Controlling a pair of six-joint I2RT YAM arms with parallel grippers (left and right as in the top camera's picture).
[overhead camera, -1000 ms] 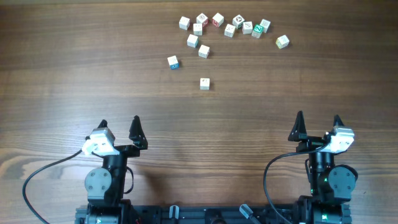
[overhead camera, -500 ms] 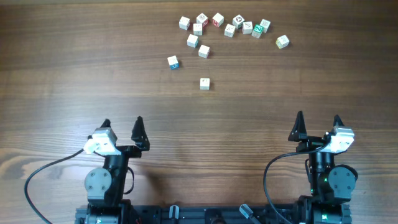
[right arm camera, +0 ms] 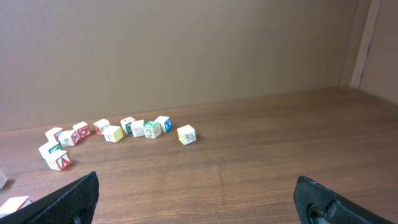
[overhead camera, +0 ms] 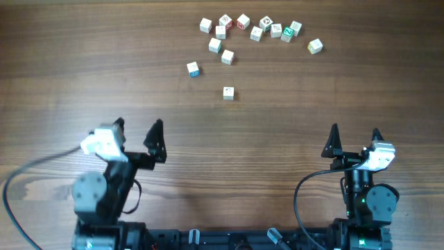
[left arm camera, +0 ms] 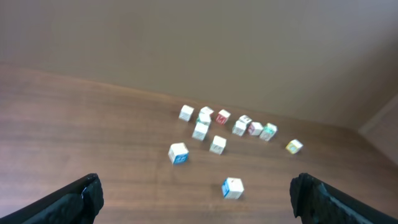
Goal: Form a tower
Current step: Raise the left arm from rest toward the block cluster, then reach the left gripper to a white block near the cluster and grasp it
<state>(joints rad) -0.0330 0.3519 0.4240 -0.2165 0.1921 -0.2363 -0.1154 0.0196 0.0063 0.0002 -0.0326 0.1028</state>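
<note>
Cubes (overhead camera: 256, 33) lie scattered on the far side of the wood counter (overhead camera: 76, 76), with both arms at the near edge. The left tool (overhead camera: 138, 123) is spread wide over bare wood with nothing between its fingers; its arm is blurred in the overhead view. The right tool (overhead camera: 354, 129) is also spread wide and empty, well apart from the cubes. No tower stands yet; single cubes sit in the left part of the far cluster. A green side face shows on one of them in the left wrist view. A red-marked cube (overhead camera: 225, 21) is just behind it, and a plain cube (overhead camera: 215, 46) is just nearer. The green-topped cube (overhead camera: 286, 32) is in the right part of the row. The yellowish cube (overhead camera: 315, 46) sits apart at the right end. The blue-marked cube (overhead camera: 193, 69) is off alone, nearer and to the left. The lone cube (overhead camera: 228, 92) is closest to the arms, between the cluster and the tools, touching nothing.
</note>
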